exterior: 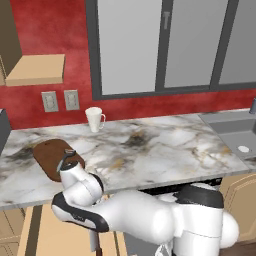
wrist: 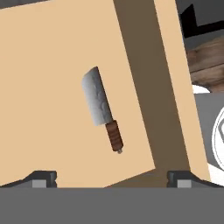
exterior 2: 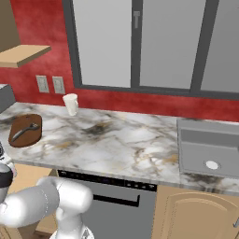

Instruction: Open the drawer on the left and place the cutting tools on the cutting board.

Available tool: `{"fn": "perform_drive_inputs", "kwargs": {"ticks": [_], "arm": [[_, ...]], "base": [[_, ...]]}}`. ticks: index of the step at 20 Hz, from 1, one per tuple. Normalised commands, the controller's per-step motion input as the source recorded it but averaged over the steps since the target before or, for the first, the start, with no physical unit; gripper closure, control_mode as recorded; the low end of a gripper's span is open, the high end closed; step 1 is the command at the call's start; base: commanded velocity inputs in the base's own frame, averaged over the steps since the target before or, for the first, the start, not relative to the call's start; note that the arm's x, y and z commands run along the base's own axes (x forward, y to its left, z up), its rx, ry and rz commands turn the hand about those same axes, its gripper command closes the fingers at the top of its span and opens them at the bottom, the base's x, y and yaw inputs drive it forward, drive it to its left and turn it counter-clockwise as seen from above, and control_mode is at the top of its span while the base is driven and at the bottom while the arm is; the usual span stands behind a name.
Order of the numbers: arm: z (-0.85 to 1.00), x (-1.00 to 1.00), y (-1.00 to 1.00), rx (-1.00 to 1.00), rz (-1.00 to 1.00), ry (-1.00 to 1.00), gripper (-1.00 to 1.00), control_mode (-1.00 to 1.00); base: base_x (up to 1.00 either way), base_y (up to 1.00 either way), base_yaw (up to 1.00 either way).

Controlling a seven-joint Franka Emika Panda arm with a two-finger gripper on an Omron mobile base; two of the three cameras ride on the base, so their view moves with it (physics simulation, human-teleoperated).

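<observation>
A: Open wide, the hand (wrist: 111, 177), both dark fingertips (wrist: 41, 178) spread at the near edge, gripping nothing. Directly below and ahead: short silver-bladed knife with dark reddish-brown ribbed handle (wrist: 103, 113), flat on the plain tan floor of the shallow light tan wooden drawer (wrist: 48, 87), already pulled out.

B: And the other cutting tool?

A: Dark grey-handled peeler (exterior 2: 24, 131), already resting on the flat dark brown wooden oval cutting board (exterior 2: 25, 130), up on the marbled worktop (exterior 2: 116, 140), above and beyond the hand. White mug (exterior 2: 71, 103) farther back, well apart from the board.

B: Handling?

A: Likely light and rigid, no give. Blade smooth and thin, probably slippery and awkward to pinch flat. Better taken across the ribbed handle, near where it meets the blade, for friction and balance. Lying flat, so little clearance underneath; fingertips probably need to straddle the handle and come right down to the drawer floor.

B: Risk?

A: Swinging blade-down if held too near the butt end.
</observation>
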Motion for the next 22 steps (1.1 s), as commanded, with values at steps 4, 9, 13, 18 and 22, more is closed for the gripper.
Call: {"fn": "perform_drive_inputs", "kwargs": {"ticks": [4,9,13,18,22], "arm": [[-0.66,-0.52,-0.19,0.0,0.04,0.11,-1.0,-1.0],[-0.59,-0.49,-0.23,0.0,0.05,0.01,-1.0,-1.0],[-0.27,-0.13,-0.17,0.01,0.01,0.0,-1.0,-1.0],[-0.26,0.0,-0.01,0.01,0.0,0.0,-1.0,-1.0],[-0.29,0.0,0.01,0.0,0.0,0.0,-1.0,-1.0]], "base": [[0.0,0.0,0.0],[0.0,0.0,0.0],[0.0,0.0,0.0],[0.0,0.0,0.0],[0.0,0.0,0.0]]}}
